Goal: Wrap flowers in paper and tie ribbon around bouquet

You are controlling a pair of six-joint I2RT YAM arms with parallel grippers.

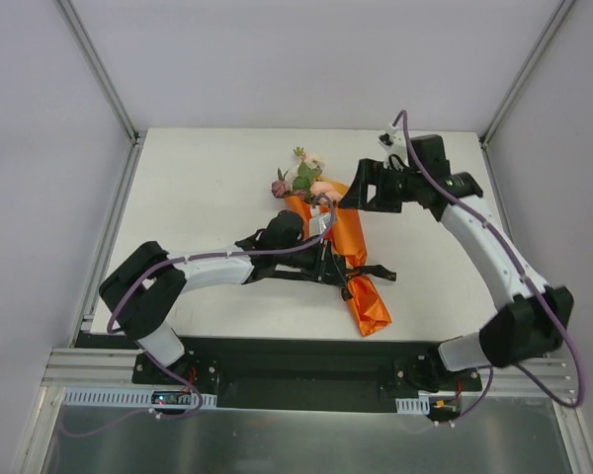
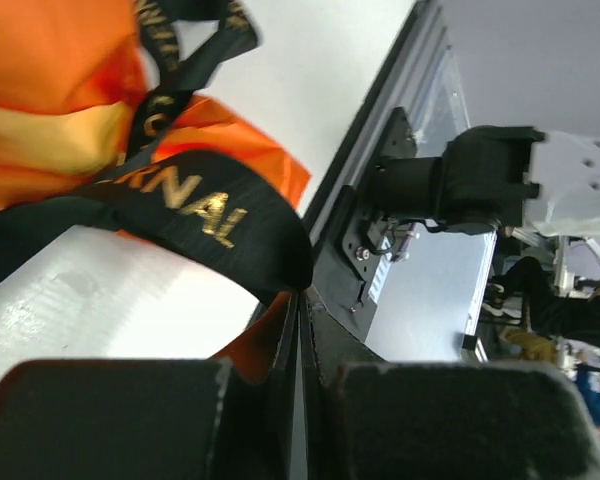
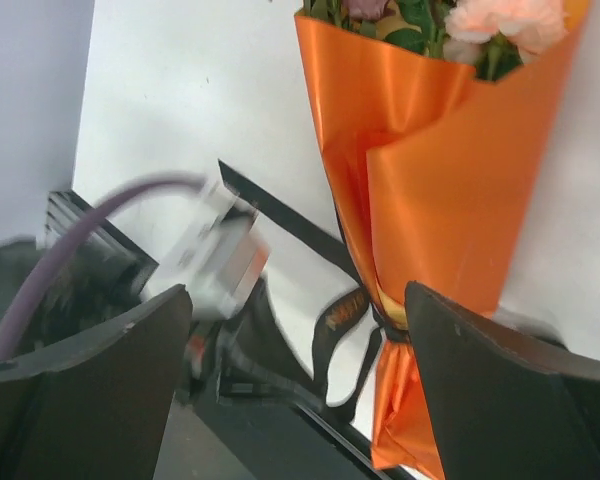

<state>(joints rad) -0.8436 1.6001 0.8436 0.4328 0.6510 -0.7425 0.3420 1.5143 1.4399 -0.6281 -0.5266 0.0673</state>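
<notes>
The bouquet lies on the white table: an orange paper (image 1: 353,240) cone with the pink and mauve flowers (image 1: 301,176) at its far, wide end. A black ribbon (image 1: 374,271) with gold lettering circles the cone's narrow waist, its ends trailing on the table. My left gripper (image 1: 328,259) sits right beside that waist, shut on the ribbon (image 2: 195,200), which runs into the fingertips (image 2: 302,295) with orange paper (image 2: 50,60) behind it. My right gripper (image 1: 361,188) hovers open over the wide end. In its own view the paper (image 3: 430,170), flowers (image 3: 480,20) and ribbon (image 3: 340,315) lie beyond the open right gripper (image 3: 298,290).
The table (image 1: 198,197) is fenced by metal rails on the left and right. A black base strip (image 1: 306,357) runs along the near edge. The left wrist with its purple cable (image 3: 100,210) shows blurred in the right wrist view, close to the ribbon.
</notes>
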